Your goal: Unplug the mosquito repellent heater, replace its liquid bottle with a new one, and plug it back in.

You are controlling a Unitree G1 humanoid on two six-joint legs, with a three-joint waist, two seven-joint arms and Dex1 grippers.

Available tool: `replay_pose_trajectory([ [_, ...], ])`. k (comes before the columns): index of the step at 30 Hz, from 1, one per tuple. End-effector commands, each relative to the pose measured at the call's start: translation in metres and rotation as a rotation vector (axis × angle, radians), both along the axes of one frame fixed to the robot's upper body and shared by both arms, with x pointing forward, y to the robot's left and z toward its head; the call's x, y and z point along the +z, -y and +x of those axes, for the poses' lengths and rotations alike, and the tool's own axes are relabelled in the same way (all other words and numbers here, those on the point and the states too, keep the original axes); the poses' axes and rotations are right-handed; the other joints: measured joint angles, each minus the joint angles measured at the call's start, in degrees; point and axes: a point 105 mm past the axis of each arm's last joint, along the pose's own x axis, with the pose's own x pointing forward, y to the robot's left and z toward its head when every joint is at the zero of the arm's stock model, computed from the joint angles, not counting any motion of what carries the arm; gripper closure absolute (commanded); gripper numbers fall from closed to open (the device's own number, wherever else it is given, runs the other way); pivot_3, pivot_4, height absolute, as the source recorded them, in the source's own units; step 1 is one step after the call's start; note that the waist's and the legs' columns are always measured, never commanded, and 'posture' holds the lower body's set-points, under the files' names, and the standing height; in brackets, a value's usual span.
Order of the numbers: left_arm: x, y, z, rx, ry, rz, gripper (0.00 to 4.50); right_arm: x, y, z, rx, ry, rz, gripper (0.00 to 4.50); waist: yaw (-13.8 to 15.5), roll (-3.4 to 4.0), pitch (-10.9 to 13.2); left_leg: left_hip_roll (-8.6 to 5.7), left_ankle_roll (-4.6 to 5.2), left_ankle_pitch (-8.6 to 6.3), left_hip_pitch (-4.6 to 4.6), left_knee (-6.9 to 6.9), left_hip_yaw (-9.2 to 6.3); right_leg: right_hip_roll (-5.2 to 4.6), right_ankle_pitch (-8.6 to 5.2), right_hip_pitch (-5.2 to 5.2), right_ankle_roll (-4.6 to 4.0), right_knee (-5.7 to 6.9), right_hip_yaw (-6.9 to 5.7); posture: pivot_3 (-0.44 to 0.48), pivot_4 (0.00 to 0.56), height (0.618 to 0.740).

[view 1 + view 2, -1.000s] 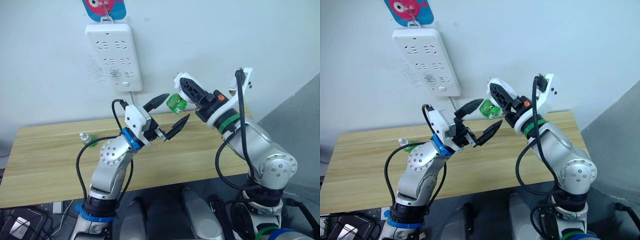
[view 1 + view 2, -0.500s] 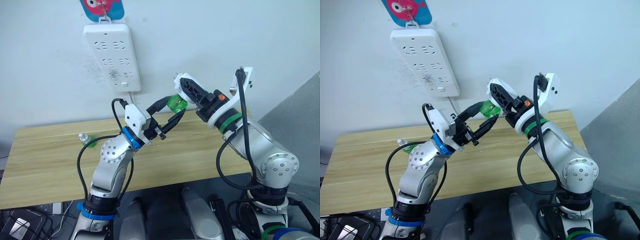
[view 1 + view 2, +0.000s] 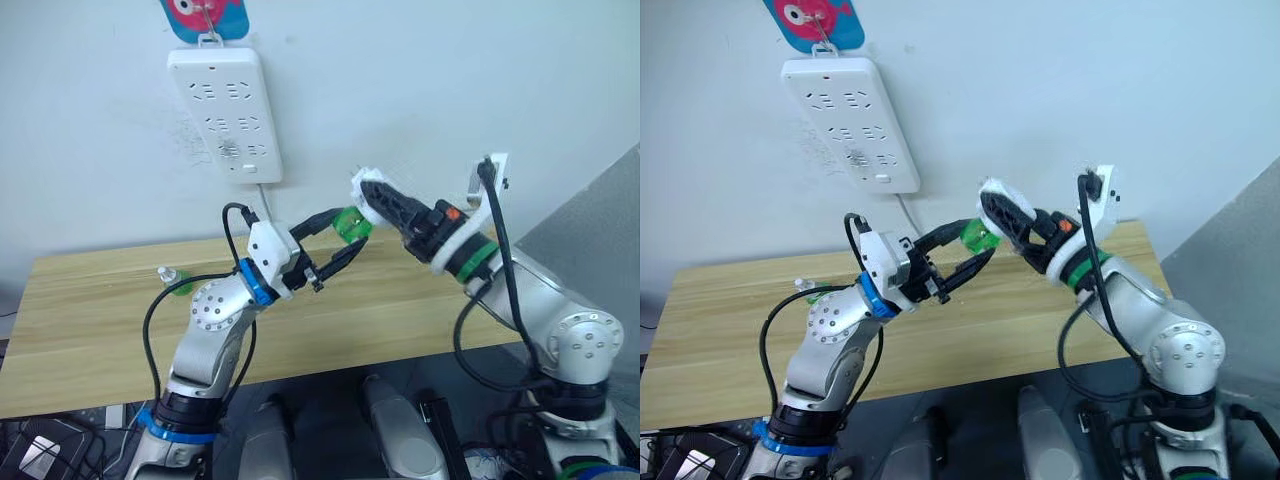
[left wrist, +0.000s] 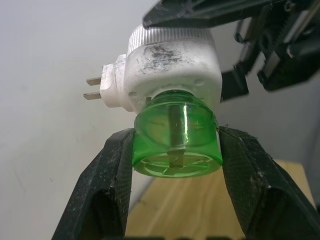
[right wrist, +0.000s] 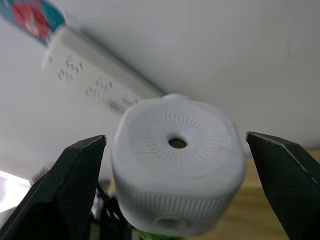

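Wooden desk [image 3: 90, 310]: ran along the foot of the white wall, under both raised arms.
New one [image 3: 176, 282]: the green bottle with a white cap sat on the desk towards the left, partly behind the left arm's cable. Whether it stood or leaned could not be told, nor what was in it.
Power strip [image 3: 227, 113]: long and white, it hung on the wall above the desk from a hook, with no plug showing in its sockets.
Left hand [image 4: 176, 135]: was closed narrow on the capless green bottle, one black finger pressed to each side.
Its liquid bottle [image 3: 349, 223]: was held in the air above the desk with its neck seated in the underside of the heater. A thin wick stem ran down its middle. The green wall was see-through, but a liquid level could not be made out.
Mosquito repellent heater [image 4: 170, 65]: was out of the strip, its two prongs [image 4: 94, 88] bare and its round vent hole facing the right wrist.
Right hand [image 5: 176, 137]: was open around the heater's white body, not gripping it.
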Motion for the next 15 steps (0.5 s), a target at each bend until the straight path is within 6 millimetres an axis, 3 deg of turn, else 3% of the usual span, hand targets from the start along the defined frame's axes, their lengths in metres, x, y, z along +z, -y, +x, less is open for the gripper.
replay_pose_trajectory([
  [1,0.002,-0.001,-0.018,-0.093,0.085,0.067,2.26,-0.005,0.001,-0.020,0.207,-0.049,0.010,0.00,0.06,0.00,0.00,0.00,0.00,0.00,0.02,0.00,0.05,0.00,0.00,-0.01,0.00,0.01,0.04,-0.244,0.316,0.740],
  [15,-0.019,-0.004,-0.050,-0.276,0.150,0.265,2.26,-0.033,-0.011,-0.051,0.604,-0.226,-0.005,0.00,0.59,-0.03,0.02,0.00,0.01,0.00,0.08,0.01,0.24,0.01,0.00,0.00,0.02,-0.07,0.24,-0.204,0.331,0.740],
])
